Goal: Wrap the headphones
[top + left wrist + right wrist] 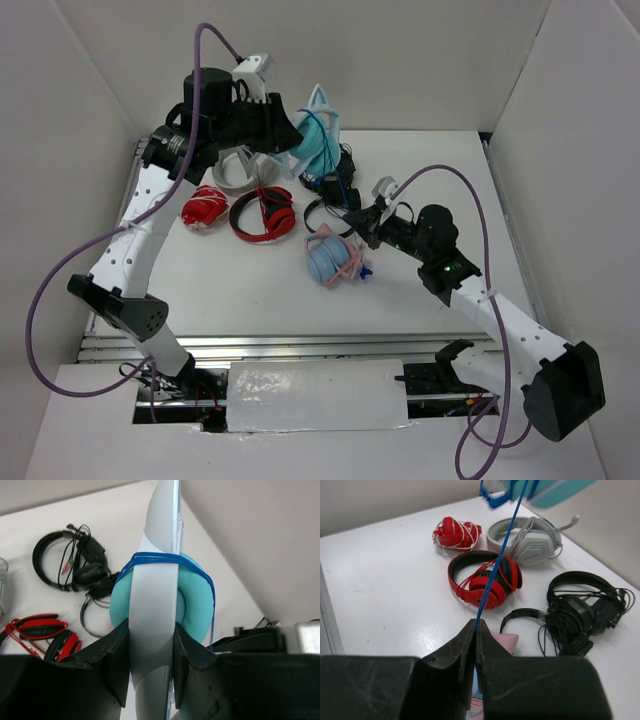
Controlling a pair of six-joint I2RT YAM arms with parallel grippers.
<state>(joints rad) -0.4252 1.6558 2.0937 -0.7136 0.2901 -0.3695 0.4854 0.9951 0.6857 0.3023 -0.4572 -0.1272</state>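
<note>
The teal headphones [320, 140] hang in the air over the back of the table. My left gripper [285, 135] is shut on their pale headband [152, 630], which stands upright between the jaws. Several turns of the thin blue cable [150, 557] lie round the band and the teal ear cup [195, 597]. From there the cable [497, 565] runs taut down into my right gripper [476, 630], which is shut on it. That gripper [352, 215] sits lower, right of centre. The plug is hidden.
On the table lie red-and-black headphones [263, 213], a red wrapped pair [205, 208], a white-grey headset [232, 170], black headphones [330, 195] with tangled cords, and a light-blue pair with a pink band [333, 255] just below my right gripper.
</note>
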